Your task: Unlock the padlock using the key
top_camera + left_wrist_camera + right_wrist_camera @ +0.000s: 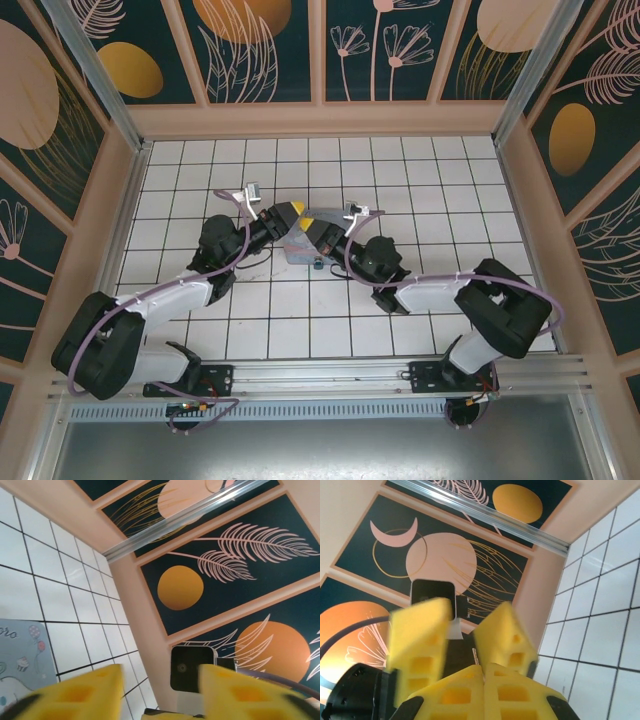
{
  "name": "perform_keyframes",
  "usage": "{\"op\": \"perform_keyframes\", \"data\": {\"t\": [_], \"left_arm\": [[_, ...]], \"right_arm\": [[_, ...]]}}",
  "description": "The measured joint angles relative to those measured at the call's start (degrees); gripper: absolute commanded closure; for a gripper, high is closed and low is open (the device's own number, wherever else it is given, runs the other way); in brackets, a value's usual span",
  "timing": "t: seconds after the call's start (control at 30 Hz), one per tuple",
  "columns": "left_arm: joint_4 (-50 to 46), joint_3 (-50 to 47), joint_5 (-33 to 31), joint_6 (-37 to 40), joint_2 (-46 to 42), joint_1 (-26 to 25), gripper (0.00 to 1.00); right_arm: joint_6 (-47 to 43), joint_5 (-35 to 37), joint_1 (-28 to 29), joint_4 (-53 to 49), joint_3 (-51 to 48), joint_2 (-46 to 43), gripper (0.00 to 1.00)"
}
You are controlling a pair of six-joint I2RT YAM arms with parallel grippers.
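Near the middle of the white-tiled desk (400,330), the left arm (170,300), reaching in from 7 o'clock, has its left jaws parted with nothing between the yellow fingers (75,695). The right arm (470,300), from 5 o'clock, has its right jaws closed tip to tip; whether they pinch the tiny dull-metal key I cannot tell. Under both lies a pastel blue cartoon tin (298,252), and the tiny teal-green padlock (318,263) shows as a speck at the tin's edge, about 6 o'clock from the right jaws.
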Motion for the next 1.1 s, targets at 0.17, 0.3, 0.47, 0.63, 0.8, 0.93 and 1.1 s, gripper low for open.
{"op": "perform_keyframes", "data": {"t": [0.17,0.3,0.47,0.63,0.8,0.93,1.1], "left_arm": [[-7.23,0.52,-2.25,3.56,-4.55,0.02,0.21],[-9.7,1.29,-2.67,5.14,-7.21,0.02,0.2],[-13.51,2.36,-1.36,5.62,-7.08,0.02,0.2],[-19.06,4.87,1.68,3.72,-5.03,0.0,0.2],[-26.71,7.8,3.54,0.5,-3.67,0.02,0.25],[-29.0,7.91,5.53,-4.37,-1.81,0.02,0.31],[-29.66,6.21,6.62,-9.44,-1.64,0.0,0.38]], "right_arm": [[-0.48,0.24,0.0,-2.19,-3.72,-4.81,1.0],[-1.4,0.55,0.0,-4.24,-5.68,-9.07,1.0],[-3.52,1.16,0.04,-9.05,-6.14,-13.35,1.0],[-10.19,6.82,3.5,-24.02,-0.59,-15.63,1.0],[-20.26,17.44,9.53,-40.26,9.55,-15.3,1.0],[-28.39,28.24,13.49,-48.06,13.97,-12.5,1.0],[-37.0,37.51,16.52,-52.85,14.23,-8.02,1.0]]}}
